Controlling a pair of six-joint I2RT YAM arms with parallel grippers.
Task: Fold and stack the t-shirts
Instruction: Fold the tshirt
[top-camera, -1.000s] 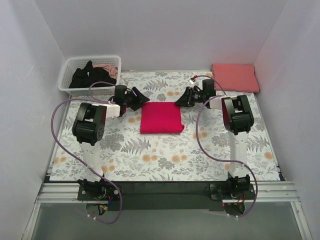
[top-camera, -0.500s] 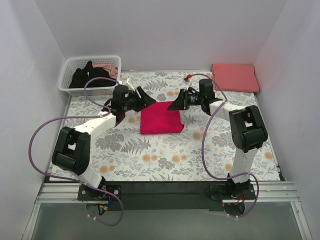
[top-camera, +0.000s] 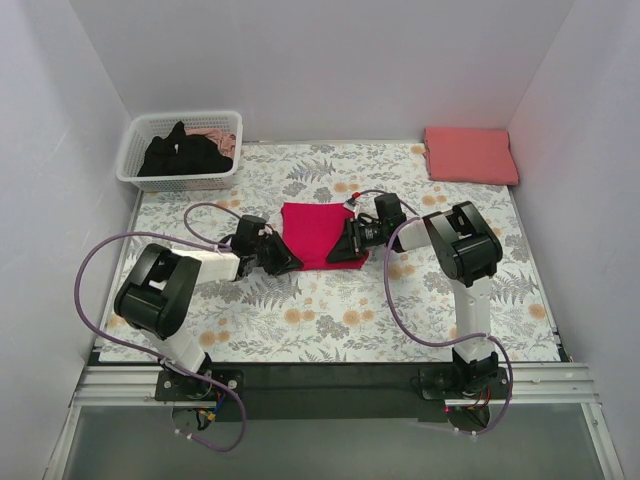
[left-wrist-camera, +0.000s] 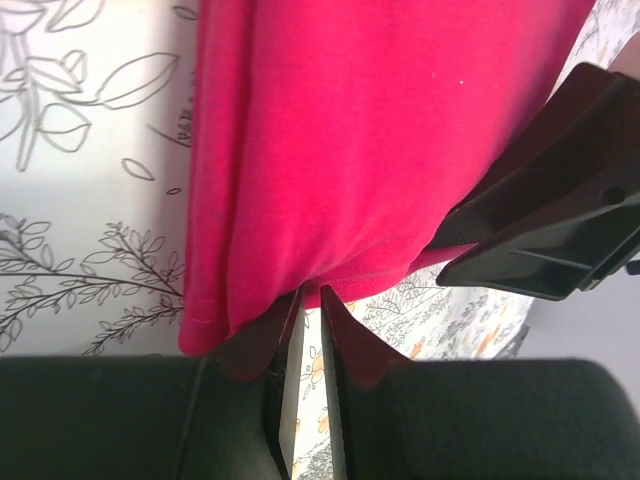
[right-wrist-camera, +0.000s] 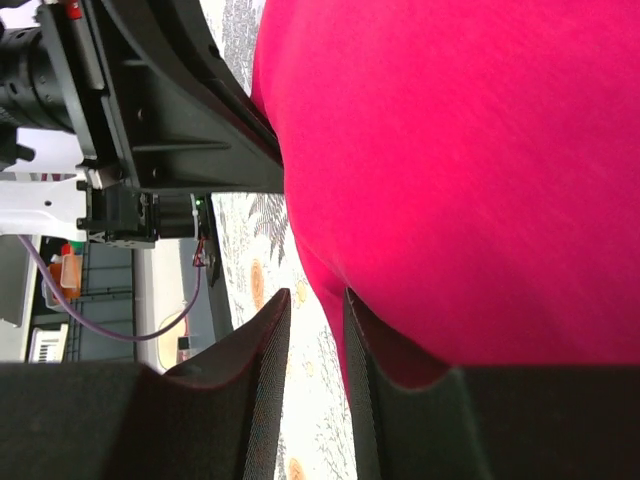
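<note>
From above, the crimson shirt (top-camera: 318, 232) lay folded mid-counter on the floral cloth (top-camera: 300, 310), with the left gripper (top-camera: 283, 262) and right gripper (top-camera: 345, 250) at its near corners. I judged the next move was a final fold or the carry to the salmon shirt (top-camera: 470, 155) at the far right, with both arms lifting together. The black shirt (top-camera: 185, 155) sat in the basket (top-camera: 228, 125).

Left wrist: jaws nearly together at the hem; I couldn't tell whether they pinched fabric.

Right wrist: jaws narrowly parted at the edge, grip equally unclear.

A floral cloth (top-camera: 330, 310) covers the tabletop (top-camera: 126, 200). A folded crimson t-shirt (top-camera: 315, 230) lies at its centre, a white basket (top-camera: 180, 182) far left, a salmon t-shirt (top-camera: 470, 155) far right.
</note>
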